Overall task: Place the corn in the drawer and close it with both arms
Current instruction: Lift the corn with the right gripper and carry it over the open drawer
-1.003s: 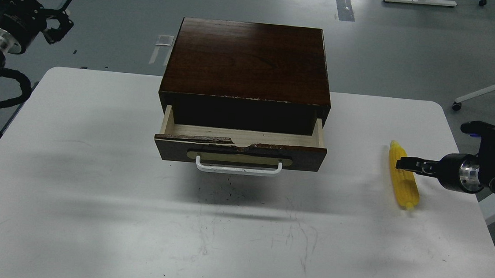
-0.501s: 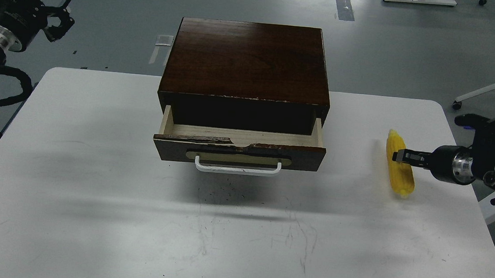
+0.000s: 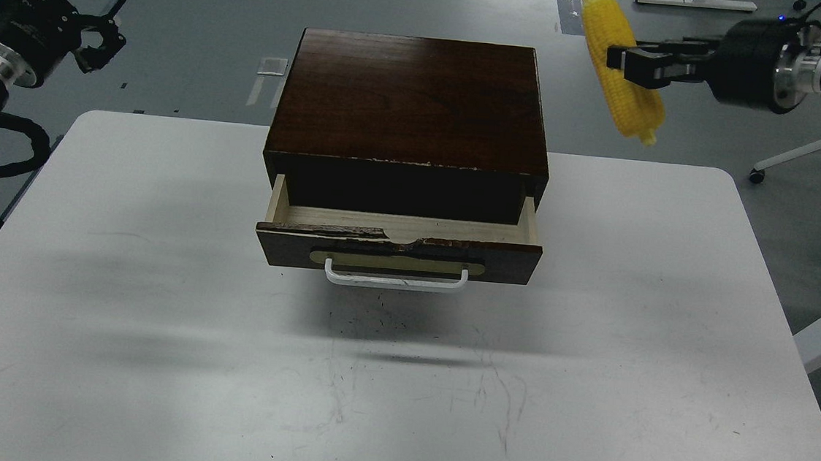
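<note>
Nearest lies the white table (image 3: pixel 151 357), scuffed and bare at the front, leaving free space ahead of the cabinet. At mid-table sits the dark brown wooden cabinet (image 3: pixel 410 98), its dark brown drawer with the white bar handle (image 3: pixel 398 253) pulled partway out, so a strip of pale wood interior is exposed behind the chipped top edge; that gap is what the load has to drop into, and it looks narrow from front to back.

Further off on the left, the left gripper (image 3: pixel 100 34) hangs above the table's far left corner with its clawed fingers spread and nothing between them, well apart from the drawer, probably parked until it is wanted for the closing push.

Farthest, at the upper right, the right gripper (image 3: pixel 633 57) is clamped across the middle of the bright yellow toy corn cob (image 3: pixel 623 93), which hangs in the air, pointed tip up. It is high above the table and to the right of the cabinet, likely for clearance over the cabinet top.
</note>
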Robot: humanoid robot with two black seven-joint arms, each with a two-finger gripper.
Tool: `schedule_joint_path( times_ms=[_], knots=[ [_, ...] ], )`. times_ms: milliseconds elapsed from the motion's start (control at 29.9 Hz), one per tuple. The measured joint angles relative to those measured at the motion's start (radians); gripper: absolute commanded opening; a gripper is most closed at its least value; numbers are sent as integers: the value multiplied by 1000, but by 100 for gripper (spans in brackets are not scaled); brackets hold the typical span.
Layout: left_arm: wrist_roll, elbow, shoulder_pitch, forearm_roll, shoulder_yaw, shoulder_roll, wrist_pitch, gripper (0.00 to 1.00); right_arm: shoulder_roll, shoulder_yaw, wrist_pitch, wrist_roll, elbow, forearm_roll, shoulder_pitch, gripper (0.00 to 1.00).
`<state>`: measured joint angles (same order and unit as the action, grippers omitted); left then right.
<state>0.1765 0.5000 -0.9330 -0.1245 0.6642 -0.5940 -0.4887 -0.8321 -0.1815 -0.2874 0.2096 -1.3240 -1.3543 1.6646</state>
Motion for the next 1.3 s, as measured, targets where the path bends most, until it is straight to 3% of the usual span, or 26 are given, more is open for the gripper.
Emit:
schedule_joint_path(
  times_ms=[201,401,635,835,1003,1136,1303],
  knots=[
    [-1,18,0,7,-3,-14,0,96,89,0,9,14,-110,-241,59,28],
    [9,20,-5,101,-3,-39,0,97,193,1,57,77,-156,-555,59,28],
    [10,20,-6,110,-3,-48,0,97,313,-8,71,83,-159,-725,15,28],
    [12,19,-3,108,-2,-49,0,97,330,-13,71,85,-153,-824,-35,30],
    [12,19,-3,108,-1,-43,0,97,335,-18,71,86,-149,-827,-69,34],
    [12,19,-5,108,-1,-43,0,97,338,-18,71,86,-147,-827,-95,53],
    [12,19,-5,107,-1,-44,0,98,358,-13,73,85,-128,-827,-103,64]
  ],
)
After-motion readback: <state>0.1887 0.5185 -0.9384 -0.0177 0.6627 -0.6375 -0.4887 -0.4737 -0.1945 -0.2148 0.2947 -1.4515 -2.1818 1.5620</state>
